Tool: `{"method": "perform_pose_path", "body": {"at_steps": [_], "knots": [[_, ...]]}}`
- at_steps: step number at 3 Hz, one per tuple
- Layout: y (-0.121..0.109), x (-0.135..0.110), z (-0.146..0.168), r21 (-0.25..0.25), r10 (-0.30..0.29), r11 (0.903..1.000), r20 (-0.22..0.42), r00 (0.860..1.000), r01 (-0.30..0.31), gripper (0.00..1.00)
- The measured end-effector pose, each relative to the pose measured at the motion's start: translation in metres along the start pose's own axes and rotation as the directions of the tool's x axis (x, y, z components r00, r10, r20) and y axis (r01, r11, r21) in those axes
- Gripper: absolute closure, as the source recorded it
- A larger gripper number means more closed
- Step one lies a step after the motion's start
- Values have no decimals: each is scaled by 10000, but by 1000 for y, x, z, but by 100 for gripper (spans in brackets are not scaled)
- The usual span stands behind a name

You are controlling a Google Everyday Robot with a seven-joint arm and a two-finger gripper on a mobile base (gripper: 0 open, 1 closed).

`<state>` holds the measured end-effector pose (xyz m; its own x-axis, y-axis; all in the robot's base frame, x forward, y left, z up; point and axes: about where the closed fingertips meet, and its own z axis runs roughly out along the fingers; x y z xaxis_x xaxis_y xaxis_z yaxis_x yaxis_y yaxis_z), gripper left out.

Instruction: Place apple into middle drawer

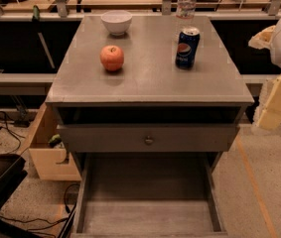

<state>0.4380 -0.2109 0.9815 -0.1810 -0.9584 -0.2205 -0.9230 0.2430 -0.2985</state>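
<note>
Apple (111,57) left of center on tabletop (150,81), white bowl (116,22) behind nr back edge, pepsi can (187,47) twd right edge, middle drawer (147,202) open below, gripper (276,100) off right edge, open/closed can't tell

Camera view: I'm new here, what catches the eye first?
The apple sits on the grey cabinet top, a white bowl behind it and a Pepsi can to its right. Below, the middle drawer stands open and bare; the gripper hangs at the right edge.
</note>
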Motion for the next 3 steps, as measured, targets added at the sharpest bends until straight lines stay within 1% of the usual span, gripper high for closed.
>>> {"method": "perform_pose_path", "body": {"at_steps": [1,2,3], "knots": [[0,0,0,2,0,10000,0,10000,0,0],[-17,-18,14,373,370,9984,1535,9875,-432,0],[-39,-41,34,788,293,9949,3681,9293,-625,0]]}}
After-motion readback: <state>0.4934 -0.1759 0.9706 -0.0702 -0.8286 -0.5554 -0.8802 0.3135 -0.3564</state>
